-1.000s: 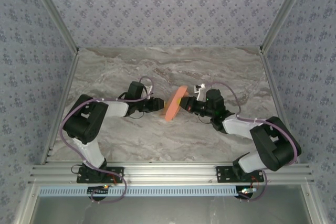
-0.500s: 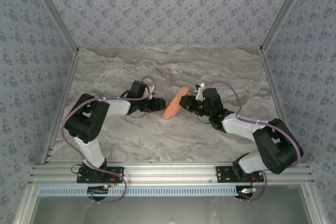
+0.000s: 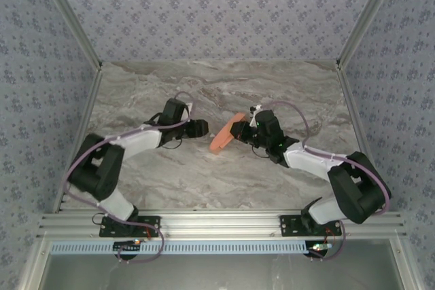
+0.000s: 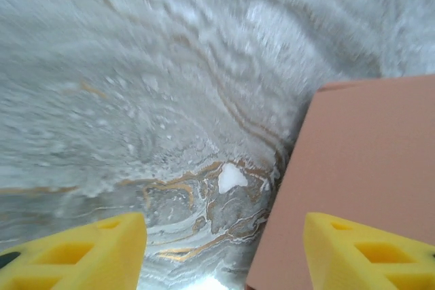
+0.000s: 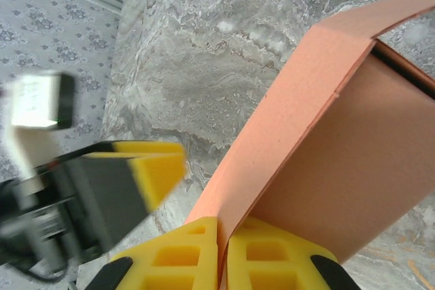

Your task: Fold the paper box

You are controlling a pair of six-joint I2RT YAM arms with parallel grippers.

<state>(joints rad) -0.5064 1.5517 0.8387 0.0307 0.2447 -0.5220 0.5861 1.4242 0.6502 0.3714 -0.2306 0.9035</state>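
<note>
Okay, got paper box (image 3: pixel 225 134) pinched tight in right claw (image 5: pixel 223 252), tilted, middle of table (image 3: pixel 170 178). Left claw (image 4: pixel 224 249) spread wide just left of box, gripping nothing.

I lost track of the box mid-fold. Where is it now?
In the top view, the box is near the centre, pinched by the right gripper, with the open left gripper just off its left side.
</note>
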